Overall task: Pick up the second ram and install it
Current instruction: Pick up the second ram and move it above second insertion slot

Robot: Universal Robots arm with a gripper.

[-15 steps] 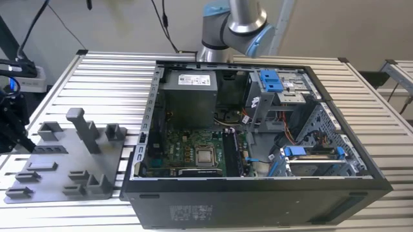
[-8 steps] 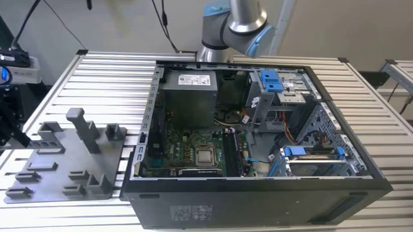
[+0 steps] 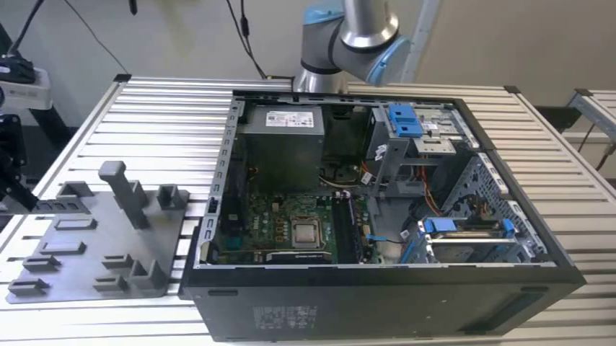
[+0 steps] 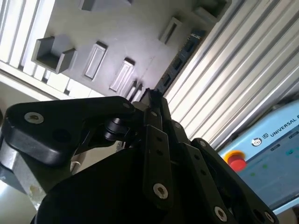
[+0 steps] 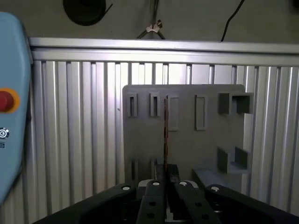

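In the first wrist view my gripper (image 5: 165, 175) is shut on the second ram (image 5: 165, 135), a thin dark stick seen edge-on that rises straight out from between the fingers. It hangs high above the grey fixture plate (image 5: 187, 140), apart from it. The second wrist view shows the gripper (image 4: 152, 95) from behind, its black fingers pressed together over the same plate (image 4: 131, 37). The same dark memory stick (image 4: 180, 63) is seen there against the plate's edge by the table slats; it shows as a dark strip (image 3: 63, 204) in the exterior view.
The open computer case (image 3: 500, 216) with its green motherboard (image 3: 279, 223) takes up the exterior view's middle and right. The fixture plate (image 3: 86, 249) and its tall grey post (image 3: 125, 191) stand on the exterior view's left. A pale blue pendant (image 5: 11, 116) with a red button lies on the slatted table.
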